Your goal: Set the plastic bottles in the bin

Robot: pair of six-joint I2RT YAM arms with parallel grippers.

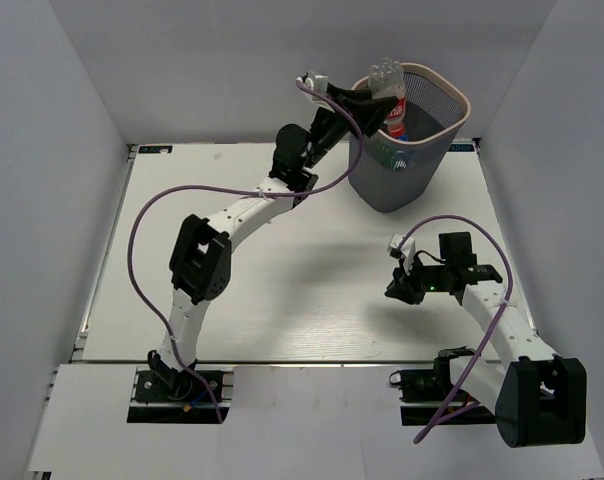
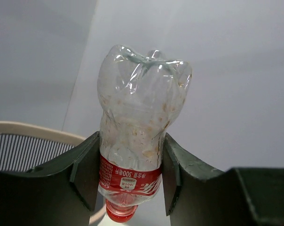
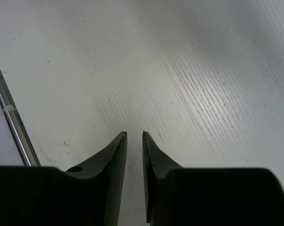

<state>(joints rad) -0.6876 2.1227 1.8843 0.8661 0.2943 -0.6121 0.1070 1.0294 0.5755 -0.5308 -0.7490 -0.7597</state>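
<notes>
From my station I see the left gripper (image 2: 131, 157) clamped on a clear, crumpled plastic bottle with a red label (image 2: 141, 108), its fingers pressing the labelled band from both sides. The bottle's long axis runs close to upright: red cap down, dimpled base up (inverted, in short). In the overhead view it hangs over the left part of the tall dark grey mesh bin with a beige-pink rim (image 1: 460, 98), cap pointing into the opening. The right gripper (image 3: 134, 137) hovers over the white table (image 1: 282, 290), jaws drawn almost together, holding nothing.
</notes>
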